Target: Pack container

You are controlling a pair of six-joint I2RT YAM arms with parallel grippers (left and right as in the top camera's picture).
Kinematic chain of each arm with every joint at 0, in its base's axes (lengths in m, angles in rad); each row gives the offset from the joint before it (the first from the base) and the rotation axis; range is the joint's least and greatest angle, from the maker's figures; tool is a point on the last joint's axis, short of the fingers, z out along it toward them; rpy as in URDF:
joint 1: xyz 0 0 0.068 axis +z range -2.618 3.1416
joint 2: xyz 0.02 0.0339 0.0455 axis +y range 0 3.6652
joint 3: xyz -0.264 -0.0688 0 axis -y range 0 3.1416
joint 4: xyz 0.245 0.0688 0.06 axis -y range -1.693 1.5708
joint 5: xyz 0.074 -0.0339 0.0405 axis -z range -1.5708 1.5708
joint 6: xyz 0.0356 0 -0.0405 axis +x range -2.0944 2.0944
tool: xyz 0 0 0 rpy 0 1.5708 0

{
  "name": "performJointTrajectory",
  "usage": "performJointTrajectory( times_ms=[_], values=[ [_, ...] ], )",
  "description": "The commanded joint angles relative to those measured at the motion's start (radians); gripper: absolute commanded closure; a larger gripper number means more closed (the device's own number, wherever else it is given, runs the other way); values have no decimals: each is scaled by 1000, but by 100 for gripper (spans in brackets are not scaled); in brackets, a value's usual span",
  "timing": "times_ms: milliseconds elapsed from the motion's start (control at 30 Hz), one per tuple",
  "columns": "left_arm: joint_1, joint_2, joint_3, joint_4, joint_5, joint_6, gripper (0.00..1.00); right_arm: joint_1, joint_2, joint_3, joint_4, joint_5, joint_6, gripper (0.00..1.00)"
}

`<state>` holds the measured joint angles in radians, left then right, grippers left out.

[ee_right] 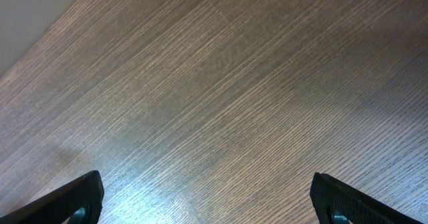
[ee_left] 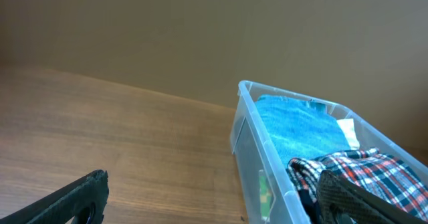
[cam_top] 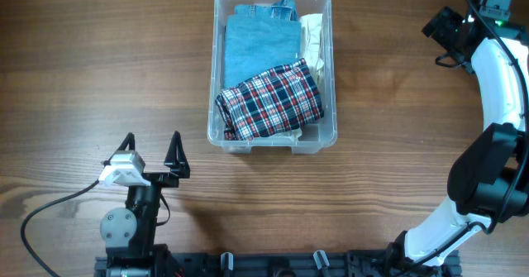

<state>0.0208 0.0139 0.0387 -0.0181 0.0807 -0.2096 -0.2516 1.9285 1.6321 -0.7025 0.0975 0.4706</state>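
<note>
Two end effectors of mine, left (cam_top: 152, 147) and right (ee_right: 214, 207), stand with fingers wide apart, holding nothing. The container (cam_top: 216, 78) sits mid-table, far and right of my left one, holding plaid cloth (cam_top: 271, 99) and a blue towel (cam_top: 260, 45); a greenish patch (ee_left: 266, 192) on its wall is too blurred to read

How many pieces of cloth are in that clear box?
3 distinguishable: a blue cloth at the far end, a plaid cloth on top nearer, a cream cloth along the right wall. More may hide beneath.
</note>
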Motion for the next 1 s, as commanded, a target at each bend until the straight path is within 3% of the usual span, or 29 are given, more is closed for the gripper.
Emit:
performJointTrajectory(
  times_ms=[0, 967],
  values=[
    [-11, -12, -33, -11, 16, 23, 0, 3, 15, -4, 2, -2, 2, 0],
    [-1, -11, -33, -50, 13, 20, 0, 3, 15, -4, 2, -2, 2, 0]
  ],
)
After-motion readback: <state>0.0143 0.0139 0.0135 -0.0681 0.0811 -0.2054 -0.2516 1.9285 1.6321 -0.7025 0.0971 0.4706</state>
